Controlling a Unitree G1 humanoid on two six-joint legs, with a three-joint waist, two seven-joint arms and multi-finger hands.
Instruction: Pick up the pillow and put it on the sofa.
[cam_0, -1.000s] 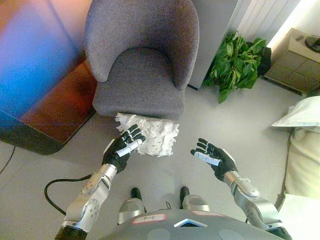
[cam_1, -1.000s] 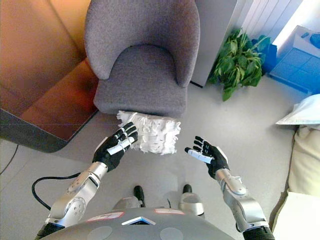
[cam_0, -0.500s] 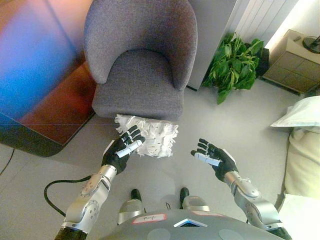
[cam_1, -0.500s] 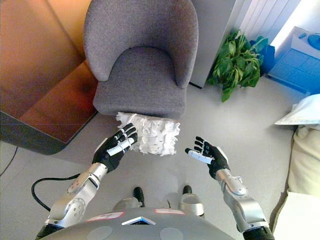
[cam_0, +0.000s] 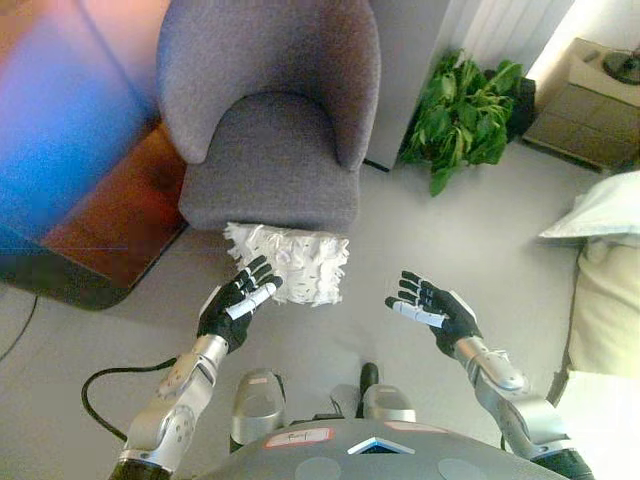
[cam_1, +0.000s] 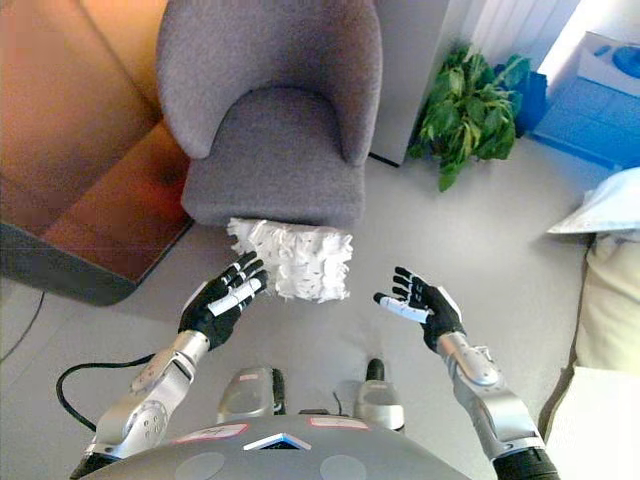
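— Where is the pillow (cam_0: 288, 263) lying at this moment?

— It is lying on the pale floor (cam_0: 400, 240), its far edge touching the front of the grey armchair's (cam_0: 268, 115) seat. It is a white, tufted cushion, sitting roughly flat and slightly askew.

— Is either hand gripping it?

— No. The left hand (cam_0: 235, 303) is hovering just beside the pillow's near left corner, fingers stretched out and relaxed, grasping nothing. Whether its fingertips are brushing the fabric, I cannot tell. The right hand (cam_0: 433, 308) is hanging well apart from the pillow on the other side, palm turned inward, fingers likewise spread and released.

— So the two hands are facing one another?

— Roughly, yes, with the pillow's near edge sitting between and a little beyond them, closer to the left hand.

— Anything on the armchair's seat?

— The seat is showing only its own grey upholstery.

— What else is showing around them?

— A leafy green plant (cam_0: 462, 115) is standing to the right of the armchair, by the wall. A large reddish-brown piece of furniture with a dark outer side is standing to the left. At the right edge, pale bedding (cam_0: 605, 300) is showing, with a white cushion (cam_0: 600, 210) resting on top.
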